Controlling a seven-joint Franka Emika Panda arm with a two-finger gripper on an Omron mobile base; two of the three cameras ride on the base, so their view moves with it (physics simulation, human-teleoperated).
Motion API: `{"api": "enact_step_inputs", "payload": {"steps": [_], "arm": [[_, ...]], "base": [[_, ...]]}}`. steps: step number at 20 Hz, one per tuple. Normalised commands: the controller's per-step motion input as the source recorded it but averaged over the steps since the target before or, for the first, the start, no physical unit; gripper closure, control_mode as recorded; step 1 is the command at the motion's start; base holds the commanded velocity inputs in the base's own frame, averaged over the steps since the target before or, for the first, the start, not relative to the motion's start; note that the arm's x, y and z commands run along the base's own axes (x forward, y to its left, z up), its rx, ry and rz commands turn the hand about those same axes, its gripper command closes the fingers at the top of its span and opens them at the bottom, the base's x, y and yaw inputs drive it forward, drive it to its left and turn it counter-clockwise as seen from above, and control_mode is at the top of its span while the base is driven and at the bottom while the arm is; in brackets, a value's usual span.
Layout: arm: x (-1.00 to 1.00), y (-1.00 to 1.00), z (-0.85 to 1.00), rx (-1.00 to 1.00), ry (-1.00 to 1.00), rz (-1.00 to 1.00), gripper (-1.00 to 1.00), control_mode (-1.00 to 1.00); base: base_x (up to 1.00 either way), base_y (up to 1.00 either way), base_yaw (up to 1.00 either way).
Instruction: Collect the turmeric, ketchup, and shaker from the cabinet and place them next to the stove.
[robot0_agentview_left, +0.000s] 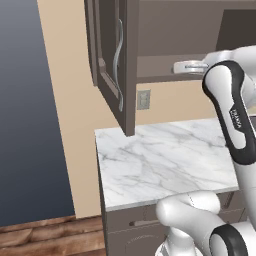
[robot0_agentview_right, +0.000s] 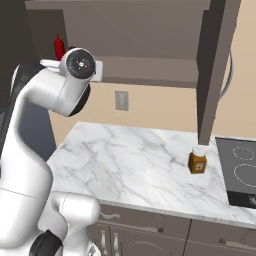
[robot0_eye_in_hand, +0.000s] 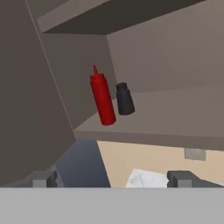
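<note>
Item: ketchup (robot0_eye_in_hand: 102, 97). Slim red bottle, upright on the cabinet (robot0_eye_in_hand: 175, 109) shelf, ahead of my claw (robot0_eye_in_hand: 112, 178) and a little to its left, near the shelf's front edge.

Item: shaker (robot0_eye_in_hand: 125, 99). Small dark bottle, just beside the ketchup on its right and slightly deeper in.

Item: turmeric (robot0_agentview_right: 198, 160). Amber jar, already down on the marble counter (robot0_agentview_right: 125, 160), just beside the stove (robot0_agentview_right: 240, 170); well below and away from my claw.

Item: my claw. Fingers spread wide apart, holding nothing, short of the shelf.

Handling note, ketchup likely next: I should centre on the red body, go in level, and keep my right finger out of the narrow gap so I do not topple the shaker. Close low on the body, not the nozzle.
</note>
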Motion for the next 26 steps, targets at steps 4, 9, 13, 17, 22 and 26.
{"api": "enact_step_inputs", "payload": {"steps": [4,9,13,17,22,26], "arm": [[0.18,0.11,-0.12,-0.03,0.0,0.0,-1.0,-1.0],[0.24,0.0,0.0,0.0,-0.03,0.04,-1.0,-1.0],[0.07,0.0,-0.06,0.0,0.0,0.02,-1.0,-1.0],[0.13,0.12,-0.03,-0.04,0.0,0.0,-1.0,-1.0],[0.35,0.05,0.04,0.0,0.0,0.02,-1.0,-1.0],[0.33,0.06,0.24,0.0,0.0,0.03,-1.0,-1.0]], "base": [[0.0,0.0,0.0],[0.0,0.0,0.0],[0.0,0.0,0.0],[0.0,0.0,0.0],[0.0,0.0,0.0],[0.0,0.0,0.0]]}}
